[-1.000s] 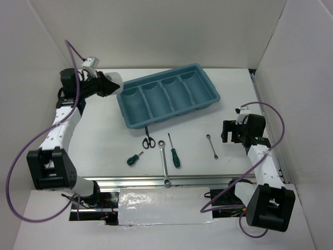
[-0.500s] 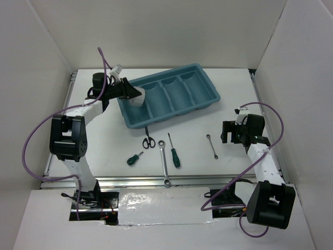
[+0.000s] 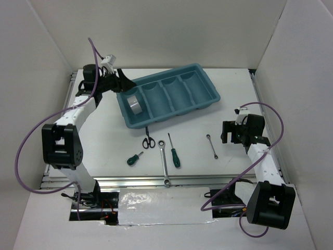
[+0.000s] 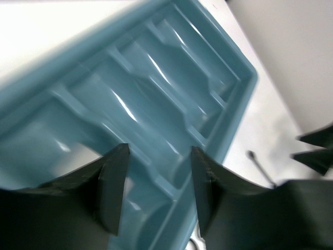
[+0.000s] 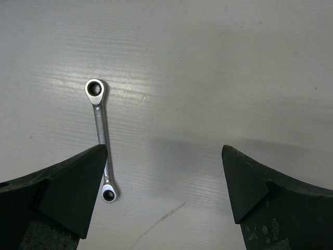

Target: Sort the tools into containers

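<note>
The left claw (image 4: pixel 158 156) is hovering over the left end of the teal tray (image 3: pixel 177 115), its jaws standing moderately apart and gripping nothing. The danger is that it is sitting so near the rim that a careless pull-away could end up clipping the wall and skidding the whole tray. Just below it the tape roll (image 3: pixel 134 104) is lying in the leftmost compartment, leaning a little by the look of it. Over on the other side, the right claw (image 5: pixel 164 151) is hanging wide open and empty above the short wrench (image 5: pixel 101 136). That wrench is lying off toward one finger rather than centred, so a straight drop is risking a finger landing on the steel instead of straddling it. Further out on the tabletop (image 3: pixel 104 135), the scissors (image 3: pixel 149 139), long wrench (image 3: pixel 165 162), long screwdriver (image 3: pixel 174 152) and stubby screwdriver (image 3: pixel 134 159) are waiting, the scissors crowding the tray's front wall.
</note>
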`<state>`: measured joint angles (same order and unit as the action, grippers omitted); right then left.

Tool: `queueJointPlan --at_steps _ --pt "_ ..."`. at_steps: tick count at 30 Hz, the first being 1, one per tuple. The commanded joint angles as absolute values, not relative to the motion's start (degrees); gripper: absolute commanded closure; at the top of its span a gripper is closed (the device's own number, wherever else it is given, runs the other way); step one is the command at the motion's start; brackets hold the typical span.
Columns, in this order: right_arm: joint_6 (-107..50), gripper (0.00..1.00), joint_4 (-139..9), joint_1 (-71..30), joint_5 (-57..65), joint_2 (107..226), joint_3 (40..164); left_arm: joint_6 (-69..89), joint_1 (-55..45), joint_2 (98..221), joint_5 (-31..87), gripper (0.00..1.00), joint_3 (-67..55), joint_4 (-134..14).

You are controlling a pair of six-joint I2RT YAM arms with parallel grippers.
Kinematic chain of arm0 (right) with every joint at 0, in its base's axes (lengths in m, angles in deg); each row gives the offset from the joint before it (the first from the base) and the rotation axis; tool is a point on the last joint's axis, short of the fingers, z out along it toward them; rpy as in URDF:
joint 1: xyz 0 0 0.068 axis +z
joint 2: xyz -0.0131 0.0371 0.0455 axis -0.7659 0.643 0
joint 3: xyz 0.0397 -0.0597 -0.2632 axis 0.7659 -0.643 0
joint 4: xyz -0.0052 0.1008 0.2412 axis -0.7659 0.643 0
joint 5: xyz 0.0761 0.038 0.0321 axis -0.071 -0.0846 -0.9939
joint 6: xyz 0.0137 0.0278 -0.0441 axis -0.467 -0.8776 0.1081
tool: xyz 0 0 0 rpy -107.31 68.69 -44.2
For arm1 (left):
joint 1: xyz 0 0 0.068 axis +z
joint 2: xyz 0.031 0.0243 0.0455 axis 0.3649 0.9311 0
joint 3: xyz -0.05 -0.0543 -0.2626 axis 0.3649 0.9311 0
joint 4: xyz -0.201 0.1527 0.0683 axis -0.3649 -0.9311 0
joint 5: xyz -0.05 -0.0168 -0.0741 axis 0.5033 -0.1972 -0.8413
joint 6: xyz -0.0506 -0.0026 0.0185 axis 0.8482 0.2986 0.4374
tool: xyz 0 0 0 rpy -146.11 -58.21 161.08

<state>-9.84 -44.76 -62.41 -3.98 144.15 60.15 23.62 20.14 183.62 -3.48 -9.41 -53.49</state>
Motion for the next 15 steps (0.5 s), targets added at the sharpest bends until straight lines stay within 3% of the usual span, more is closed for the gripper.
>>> queueJointPlan --at_steps 1,4,7,8,12,15 --pt "-8.5 0.00 -43.2 -62.6 -4.2 142.6 63.4 9.2 20.3 173.0 6.1 0.41 -15.3 -64.2" --pt "-6.8 0.08 -40.0 -62.0 -2.8 143.4 65.1 3.4 20.3 166.5 15.7 0.47 -14.9 -72.4" --pt "-5.4 0.17 -36.7 -59.3 2.3 145.7 66.8 0.3 20.4 160.0 22.3 0.42 -12.2 -78.8" --pt "-5.2 0.19 -35.9 -57.6 4.3 146.7 67.2 -0.1 20.9 158.4 23.5 0.39 -10.2 -80.3" --pt "-6.3 0.28 -32.5 -51.6 8.1 151.0 69.2 2.1 23.9 149.6 24.8 0.01 -2.6 -82.0" --pt "-10.1 0.31 -30.4 -45.4 11.6 158.4 73.1 4.5 25.9 146.7 25.4 0.01 0.8 -82.8"
